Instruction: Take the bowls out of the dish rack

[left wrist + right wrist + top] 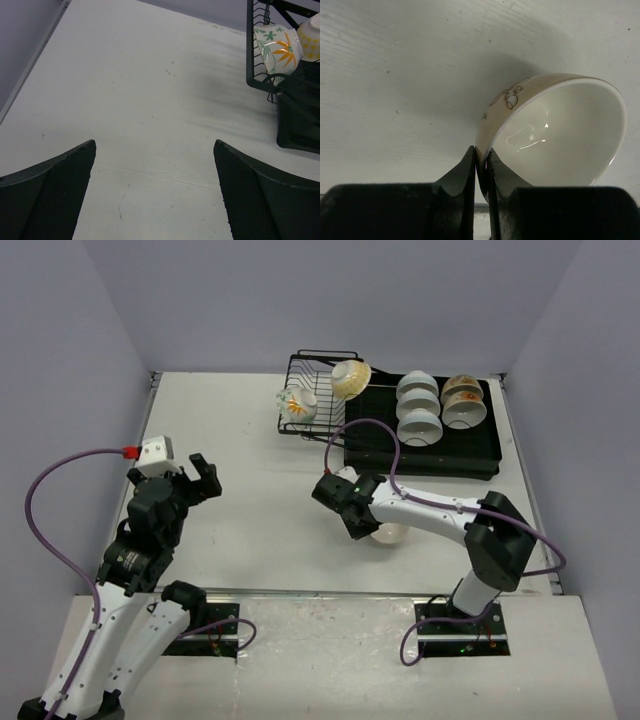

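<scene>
Right claw [481, 155] is pinched narrow on the rim of a small cream ceramic bowl with a white inside [560, 135]. The bowl is tilted, low over the white table [260, 530]; can't tell if it touches. Left claw [200, 478] is wide and holds nothing.

Likely drop target is the white table right below the right claw. The flat black drainer tray [460, 452] is just beyond the right claw and slightly right. It carries a white bowl stack [418, 410] and a tan-banded bowl stack [463, 400].

Black wire dish rack [315, 390] sits beyond-left, holding a flower-pattern bowl [297, 405] and a cream-yellow bowl [350, 378].
</scene>
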